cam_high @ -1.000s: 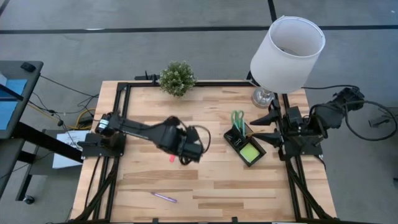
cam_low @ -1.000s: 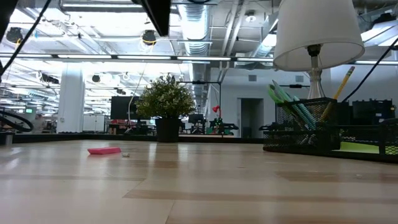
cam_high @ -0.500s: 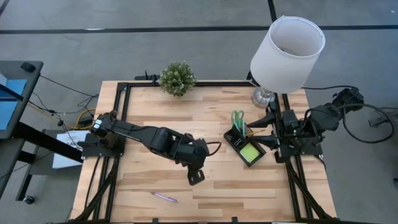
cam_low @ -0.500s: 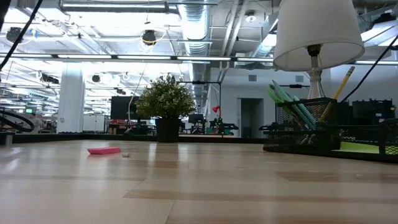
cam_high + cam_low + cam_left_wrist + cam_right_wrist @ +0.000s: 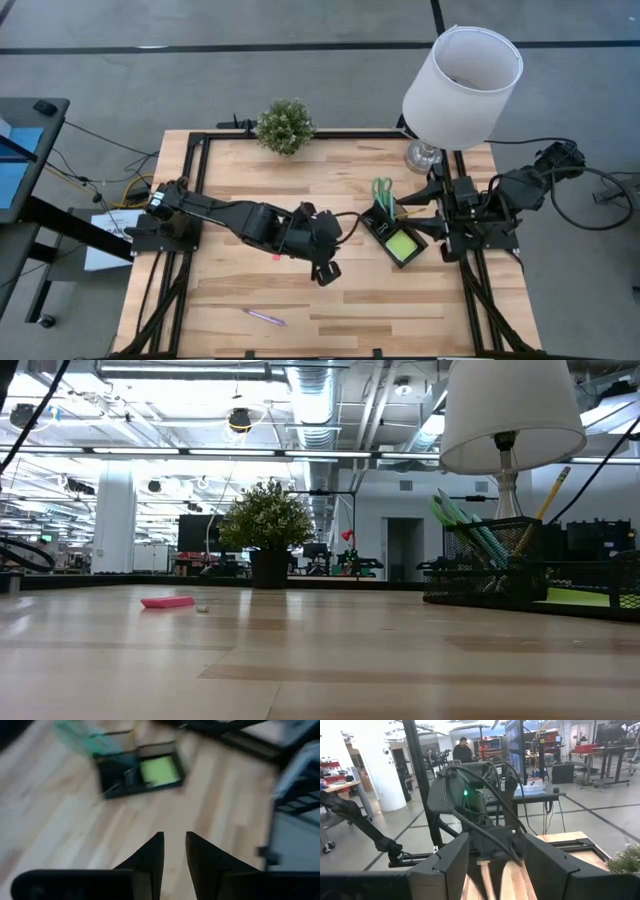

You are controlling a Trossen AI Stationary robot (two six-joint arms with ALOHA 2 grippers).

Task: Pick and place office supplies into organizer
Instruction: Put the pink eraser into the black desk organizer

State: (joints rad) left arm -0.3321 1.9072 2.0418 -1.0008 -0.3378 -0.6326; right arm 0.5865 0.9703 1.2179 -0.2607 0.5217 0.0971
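The black organizer [image 5: 385,226] [image 5: 116,774] stands at the table's right, beside the lamp. In it are the lime-green sticky pad [image 5: 402,243] [image 5: 159,770], green-handled scissors [image 5: 382,190] and a pencil [image 5: 553,490]. A pink eraser [image 5: 275,256] [image 5: 167,602] lies flat mid-table, with a tiny dark speck [image 5: 203,609] beside it. A purple pen [image 5: 265,317] lies near the near edge. My left gripper [image 5: 326,272] [image 5: 174,836] hovers left of the organizer and right of the eraser. Its fingers are a narrow gap apart, and nothing shows between them. My right gripper [image 5: 496,850] waits open at the right edge.
A white-shaded lamp [image 5: 460,80] stands at the far right corner, just behind the organizer. A small potted plant [image 5: 285,125] sits at the far edge. Bare wood shows between the eraser, the pen and the organizer.
My left gripper has left the spot over the eraser. It swung toward the near edge and to the right, then drew back a little toward the organizer. The eraser has stayed where it lay.
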